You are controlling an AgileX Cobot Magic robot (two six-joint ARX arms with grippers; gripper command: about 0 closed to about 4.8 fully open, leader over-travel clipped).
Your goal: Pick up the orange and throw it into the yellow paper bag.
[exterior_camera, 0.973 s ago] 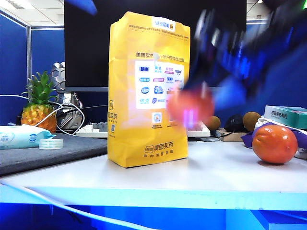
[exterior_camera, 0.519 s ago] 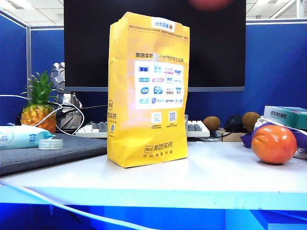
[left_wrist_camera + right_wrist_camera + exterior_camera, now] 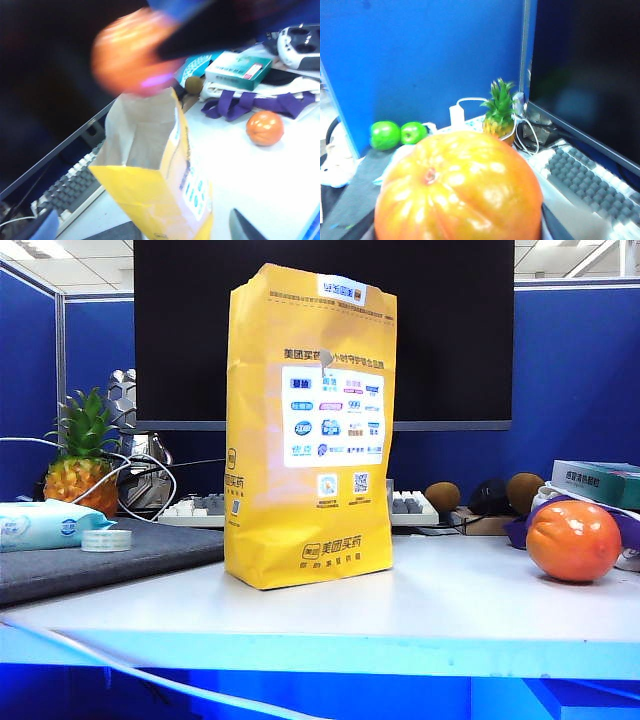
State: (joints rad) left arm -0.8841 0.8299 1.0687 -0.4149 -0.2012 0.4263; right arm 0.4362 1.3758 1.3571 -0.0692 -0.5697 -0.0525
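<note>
We see the right gripper (image 3: 165, 40) grasping the orange (image 3: 457, 187) directly above the bag (image 3: 310, 430), blurred in the left wrist view. The bag stands upright on the table (image 3: 450, 600), long axis vertical, mouth up. Only the two fingertips of the left gripper (image 3: 245, 229) show, jaws released.
</note>
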